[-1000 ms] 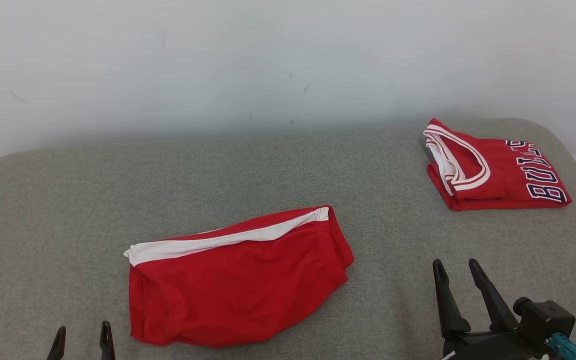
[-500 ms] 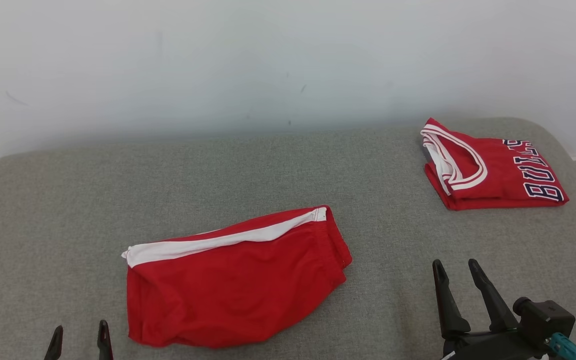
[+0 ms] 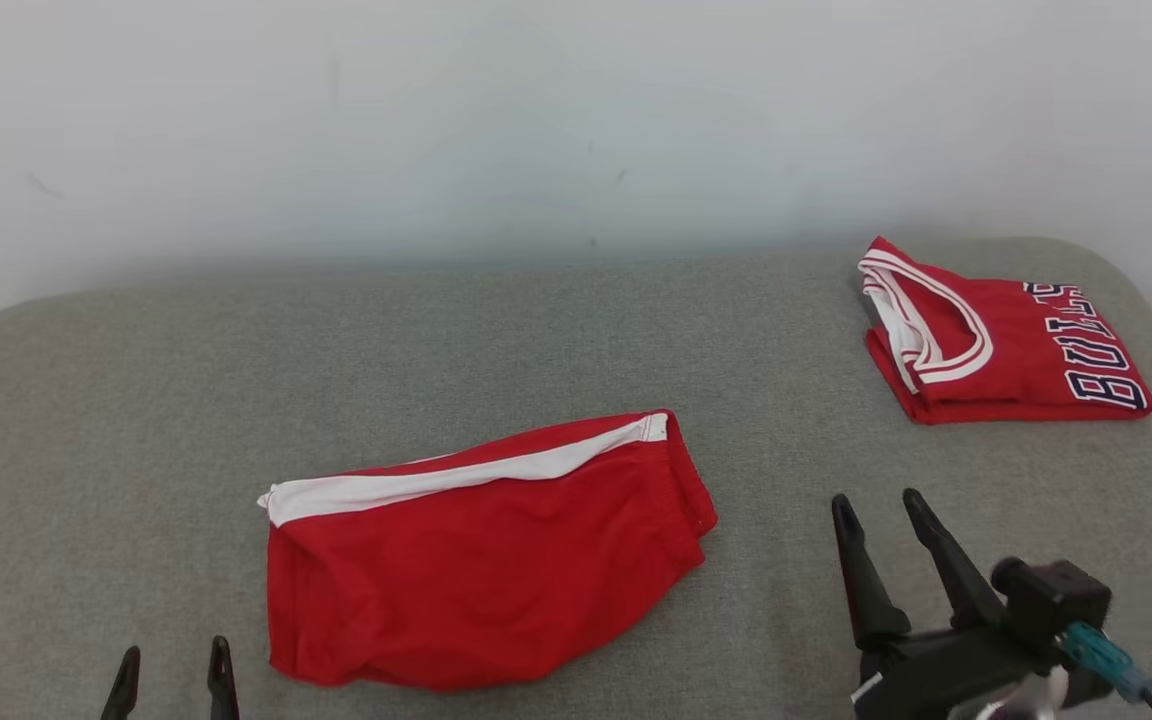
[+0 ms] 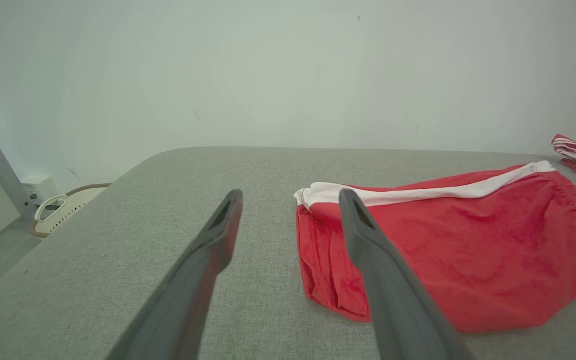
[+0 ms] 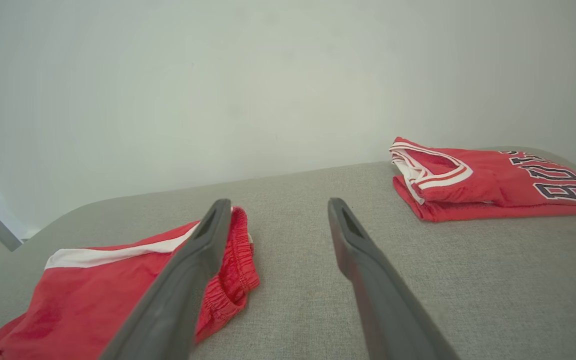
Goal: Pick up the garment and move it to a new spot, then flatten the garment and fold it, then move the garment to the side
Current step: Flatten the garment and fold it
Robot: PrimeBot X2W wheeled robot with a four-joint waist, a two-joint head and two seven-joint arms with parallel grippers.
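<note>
The red shorts lie folded on the grey fabric-covered desk, about in the middle of its width and close to the near edge. A white stripe runs along their far side, and the gathered waistband is the end that points to the right edge.

The left hand is at the near edge, just beside the left end of the shorts but not touching them. Its two dark fingers stand apart with nothing between them. In the left wrist view the left hand points toward this left end of the shorts.

The right hand is also low over the near edge, to the right of the waistband. Its fingers are spread and empty.

In the far right corner lies a second garment, a folded red jersey with dark letters, well apart from the shorts. Behind the far edge is a pale wall.
</note>
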